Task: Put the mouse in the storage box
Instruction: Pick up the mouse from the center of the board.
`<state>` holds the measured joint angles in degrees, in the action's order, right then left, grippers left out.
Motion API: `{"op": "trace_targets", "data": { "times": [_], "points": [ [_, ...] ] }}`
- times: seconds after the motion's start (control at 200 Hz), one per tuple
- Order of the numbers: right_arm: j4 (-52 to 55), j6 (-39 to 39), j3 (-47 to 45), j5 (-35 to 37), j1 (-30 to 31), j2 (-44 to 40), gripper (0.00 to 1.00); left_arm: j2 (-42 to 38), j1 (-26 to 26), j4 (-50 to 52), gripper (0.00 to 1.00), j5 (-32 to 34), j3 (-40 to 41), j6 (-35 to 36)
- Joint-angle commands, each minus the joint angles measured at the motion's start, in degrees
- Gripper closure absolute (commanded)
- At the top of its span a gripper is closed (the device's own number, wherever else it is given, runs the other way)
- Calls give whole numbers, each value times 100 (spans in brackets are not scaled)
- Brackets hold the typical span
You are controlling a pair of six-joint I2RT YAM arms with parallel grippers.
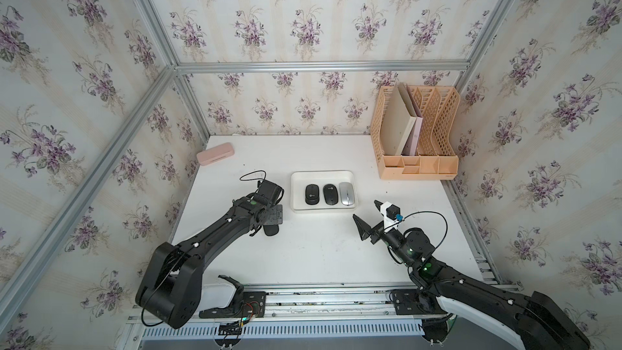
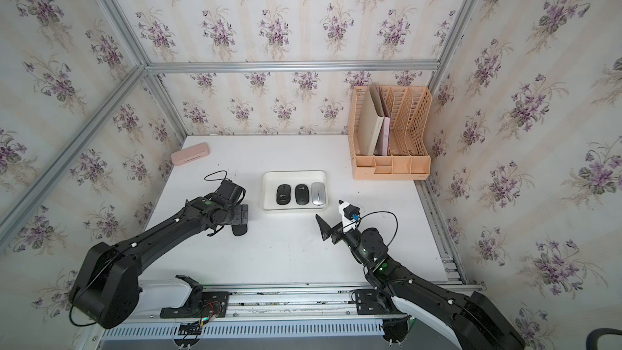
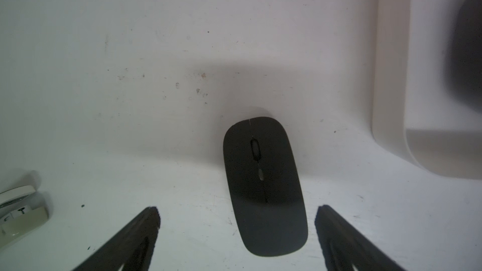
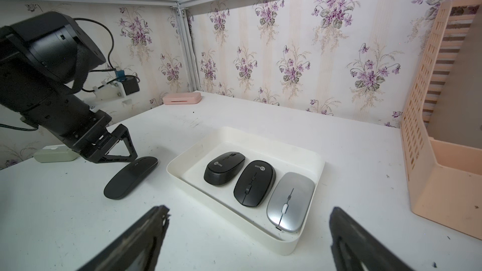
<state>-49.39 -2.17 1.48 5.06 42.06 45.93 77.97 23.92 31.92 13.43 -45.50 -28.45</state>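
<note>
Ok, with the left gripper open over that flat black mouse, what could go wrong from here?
The flat black mouse is thin and low under the open left gripper, so the grip may slip off it. The storage box rim stands close beside it; a low carry could knock the box. The free space borders a rounder black mouse, so a drop might land on it.

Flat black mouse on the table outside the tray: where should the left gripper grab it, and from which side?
Pinch the flat black mouse across its two long edges near mid-length, coming straight down from above. It lies flat on the table, low and slim, so only the side edges offer purchase. The left gripper is open, its fingers either side of the mouse's rear end.
</note>
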Motion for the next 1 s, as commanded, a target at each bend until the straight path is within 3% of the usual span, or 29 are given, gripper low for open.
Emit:
{"op": "trace_targets", "data": {
  "times": [0.0,0.32,0.639,0.994],
  "points": [
    [-115,-37,29,-14,4,-19,0,269,-8,-283,1,-173,-64,-73],
    [-121,-37,19,54,4,-13,0,875,-19,-665,8,-479,104,-409],
    [-114,-55,11,84,4,-37,0,1106,-38,-954,14,-499,172,-285],
    [-91,-55,11,99,4,-58,0,1361,-41,-1065,31,-561,120,-206]
  ]
}}
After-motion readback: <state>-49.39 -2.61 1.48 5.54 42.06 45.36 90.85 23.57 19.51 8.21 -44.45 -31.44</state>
